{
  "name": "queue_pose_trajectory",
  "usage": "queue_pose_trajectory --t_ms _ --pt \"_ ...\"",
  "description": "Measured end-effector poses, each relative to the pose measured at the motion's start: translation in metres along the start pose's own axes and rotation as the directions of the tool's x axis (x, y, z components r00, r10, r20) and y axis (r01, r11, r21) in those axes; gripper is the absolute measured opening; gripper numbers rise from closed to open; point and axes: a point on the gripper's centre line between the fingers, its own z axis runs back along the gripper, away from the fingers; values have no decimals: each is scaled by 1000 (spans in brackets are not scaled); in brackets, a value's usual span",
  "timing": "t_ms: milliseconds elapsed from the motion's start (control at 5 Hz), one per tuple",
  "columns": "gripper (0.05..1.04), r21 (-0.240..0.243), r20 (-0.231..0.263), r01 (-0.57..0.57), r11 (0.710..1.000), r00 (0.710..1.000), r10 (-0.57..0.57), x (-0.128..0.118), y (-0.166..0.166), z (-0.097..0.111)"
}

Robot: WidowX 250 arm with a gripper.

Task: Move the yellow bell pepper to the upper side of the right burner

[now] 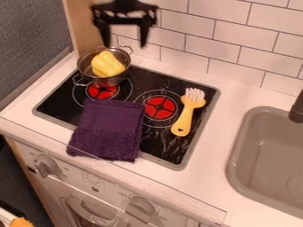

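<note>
Camera view: at upper left, my spread, empty claw [125, 45] should straddle the yellow pepper [107, 64] squarely (sparing the pot [112, 81]).

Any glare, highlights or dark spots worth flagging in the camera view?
Camera view: pale streaks, reflections or scuffs, I can't tell which, mark the black stovetop near the brush; bright highlights on the yellow bell pepper and small glints on the metal pot; the gripper is nearly a silhouette against pale tiles.
</note>
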Motion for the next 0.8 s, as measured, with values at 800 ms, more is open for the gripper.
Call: queue_pose_trajectory --t_ms 800 --pt "1000 100 -108 -210 973 969 220 -2 35 -51"
